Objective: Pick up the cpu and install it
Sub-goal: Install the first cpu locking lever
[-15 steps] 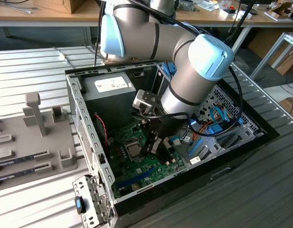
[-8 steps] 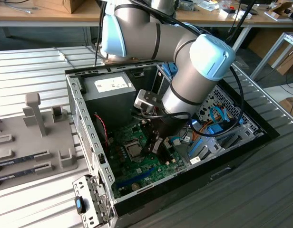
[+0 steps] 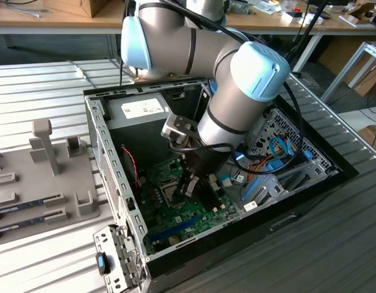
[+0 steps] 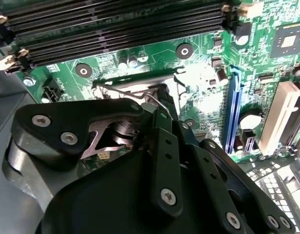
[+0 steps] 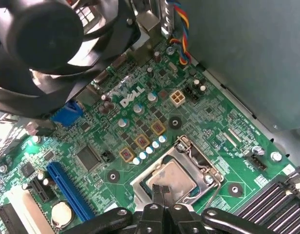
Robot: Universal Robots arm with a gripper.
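The cpu (image 5: 175, 176), a small square chip with a silvery top, lies flat inside the metal-framed socket (image 5: 201, 158) on the green motherboard (image 5: 140, 105). My gripper (image 5: 161, 188) stands straight over it with its two black fingertips (image 5: 157, 189) pressed together, their ends at or just above the chip's near edge; I cannot tell whether they touch it. In the exterior view the gripper (image 3: 188, 185) reaches down into the open computer case (image 3: 118, 183) at the socket (image 3: 171, 193). In the second wrist view the gripper's body hides the chip, and the socket's wire lever (image 4: 155, 100) shows beyond it.
A black fan (image 5: 47, 44) and coloured wires (image 5: 179, 29) sit well away from the socket. Memory slots (image 4: 121, 27) and blue slots (image 5: 69, 187) flank it. A grey power supply (image 3: 145, 108) fills the case's far end. A grey fixture (image 3: 47, 177) holding memory sticks lies at the exterior view's left.
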